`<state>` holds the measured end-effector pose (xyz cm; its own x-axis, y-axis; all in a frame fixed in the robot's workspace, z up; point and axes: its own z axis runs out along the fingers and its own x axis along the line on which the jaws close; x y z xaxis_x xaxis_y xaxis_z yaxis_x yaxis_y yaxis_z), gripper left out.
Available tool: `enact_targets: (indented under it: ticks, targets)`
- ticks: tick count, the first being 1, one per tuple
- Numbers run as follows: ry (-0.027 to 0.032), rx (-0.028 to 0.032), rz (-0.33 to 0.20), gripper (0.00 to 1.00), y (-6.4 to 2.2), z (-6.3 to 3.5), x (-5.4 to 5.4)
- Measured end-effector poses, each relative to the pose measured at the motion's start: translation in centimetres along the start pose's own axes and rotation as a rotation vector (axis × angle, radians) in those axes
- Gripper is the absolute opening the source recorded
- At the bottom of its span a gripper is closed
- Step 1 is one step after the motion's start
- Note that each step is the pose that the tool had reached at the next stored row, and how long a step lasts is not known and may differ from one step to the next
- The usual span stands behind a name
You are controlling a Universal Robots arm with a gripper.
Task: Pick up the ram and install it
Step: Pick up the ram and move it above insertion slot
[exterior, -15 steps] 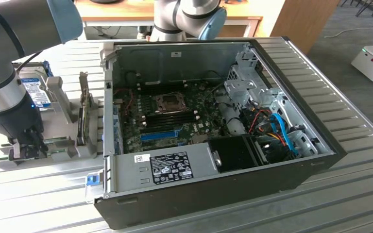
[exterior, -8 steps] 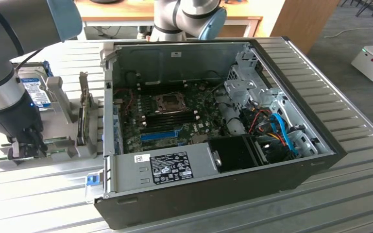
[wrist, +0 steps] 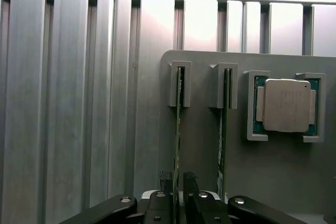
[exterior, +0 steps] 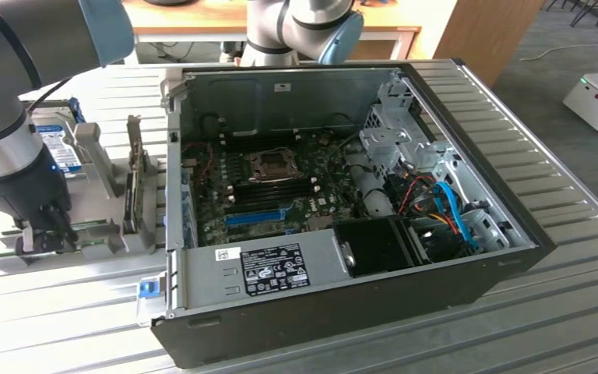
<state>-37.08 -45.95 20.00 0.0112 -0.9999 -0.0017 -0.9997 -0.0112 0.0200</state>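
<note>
The ram (wrist: 177, 129) is a thin green stick seen edge-on, standing in a slotted clip of the grey holder plate (wrist: 202, 145). My gripper (wrist: 178, 179) straddles its near end, one dark finger close against each side, and the stick still sits in its clip. A second stick (wrist: 222, 129) stands in the neighbouring clip. In the exterior view my gripper (exterior: 44, 238) points down onto the grey rack (exterior: 102, 249) at the exterior view's left. It is well apart from the open computer case (exterior: 351, 195) and its dark memory slots (exterior: 278, 191).
A square silver processor (wrist: 286, 105) lies in a pocket of the holder plate beside the sticks. A hard drive with a blue label (exterior: 60, 148) and a dark upright board (exterior: 133, 183) stand in the rack. The case has tall walls, cables and a drive cage (exterior: 403, 132).
</note>
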Motion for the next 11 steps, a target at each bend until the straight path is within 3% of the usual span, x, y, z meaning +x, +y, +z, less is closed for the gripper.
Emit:
enact_targets:
  ticks: [11]
  targets:
    - [-0.0001, -0.0002, 0.0, 0.23, -0.12, 0.0, 0.13]
